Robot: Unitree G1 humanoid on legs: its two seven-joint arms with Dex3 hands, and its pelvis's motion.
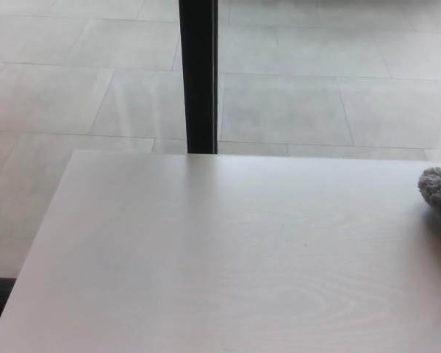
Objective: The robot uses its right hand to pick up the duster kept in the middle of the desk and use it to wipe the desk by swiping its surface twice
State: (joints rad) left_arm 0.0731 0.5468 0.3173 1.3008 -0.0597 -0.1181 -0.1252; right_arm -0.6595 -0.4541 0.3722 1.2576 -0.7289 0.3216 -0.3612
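Only the fluffy grey tip of the duster (440, 193) shows, at the right edge of the head view, low over the pale wooden desk (228, 257). The remainder of the duster is cut off by the frame. Neither of my hands appears in the picture, so what holds the duster is hidden.
A black vertical post (198, 73) stands behind the desk's far edge, left of centre. Beyond it lies a grey tiled floor (316, 88). The desk's left edge runs diagonally down toward the bottom left corner.
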